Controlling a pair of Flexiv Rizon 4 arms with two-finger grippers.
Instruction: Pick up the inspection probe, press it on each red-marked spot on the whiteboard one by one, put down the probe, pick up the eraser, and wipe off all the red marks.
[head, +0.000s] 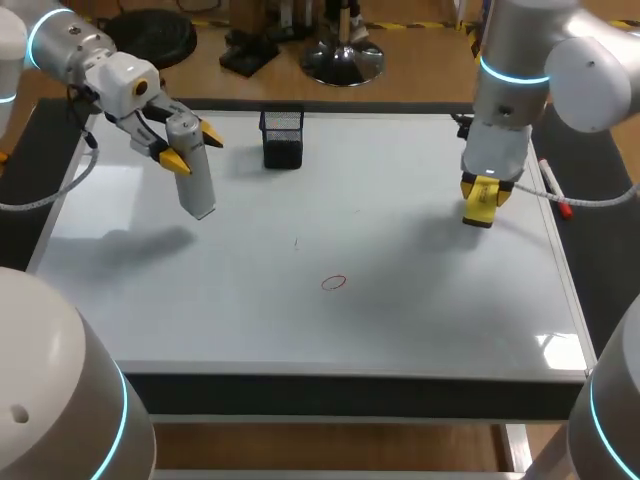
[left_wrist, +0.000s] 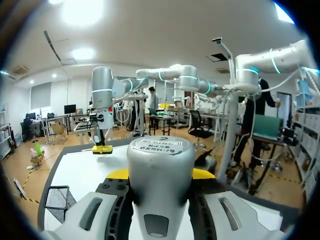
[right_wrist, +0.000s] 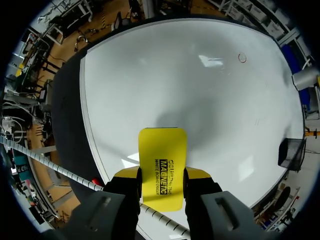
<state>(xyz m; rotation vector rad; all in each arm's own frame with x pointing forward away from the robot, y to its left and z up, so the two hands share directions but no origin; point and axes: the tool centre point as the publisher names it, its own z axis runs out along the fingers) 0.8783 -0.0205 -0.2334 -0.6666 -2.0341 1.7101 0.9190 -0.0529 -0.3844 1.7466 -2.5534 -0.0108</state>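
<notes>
"While both arms hung over the whiteboard (head: 400, 330), what did each claw carry?" the desk asked.

"My left gripper (head: 192, 148) was clamped round the grey inspection probe (head: 198, 190) at about ten o'clock on the board. Its tip pointed down and its shadow lay apart from it, so I judged it lifted. My right gripper (right_wrist: 162, 177) pinched the yellow eraser (right_wrist: 162, 150) from both sides at about three o'clock, also off the surface."

"Why both tools at once?"

"I read it as readiness, with the probe held off to one side and the eraser waiting on the other. One red ring (head: 334, 283) sat toward six o'clock from the board's centre. It lay between the arms, well apart from each, and had not been wiped."

"And the surface?"

"It was glossy white, with glare near five o'clock and soft shadows under both tools. A black mesh basket (head: 283, 138) stood at about eleven o'clock by the far edge. What looked like a red-tipped marker (head: 566, 207) lay along the three o'clock edge."
</notes>
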